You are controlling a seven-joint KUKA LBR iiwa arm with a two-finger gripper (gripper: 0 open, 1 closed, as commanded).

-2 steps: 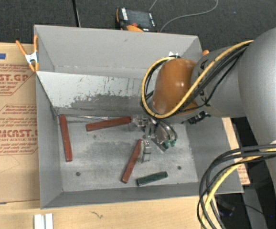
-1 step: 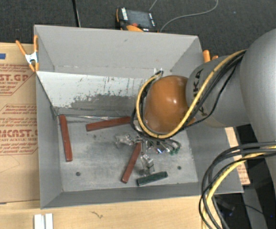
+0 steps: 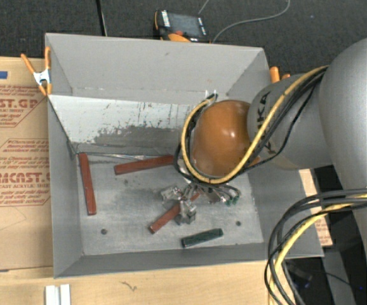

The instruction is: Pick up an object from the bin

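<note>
Your pale bench (image 3: 139, 288) carries the grey bin (image 3: 152, 62), which holds loose sticks: a long red-brown stick (image 3: 87, 184) well left of the claw (image 3: 183, 207), a second red-brown stick (image 3: 144, 165) up-left of it, a short red-brown stick (image 3: 163, 221) meeting it, a dark green stick (image 3: 202, 237) just below it. You seem to be at the grasp step; clenched or released, I cannot tell, so next confirm the grip, then lift straight.

My arm (image 3: 352, 113): silver-grey rounded casing, black lettering (image 3: 264, 124); orange dome cover (image 3: 220, 138) at its nine o'clock, ringed by yellow-black cables (image 3: 185, 142).
</note>
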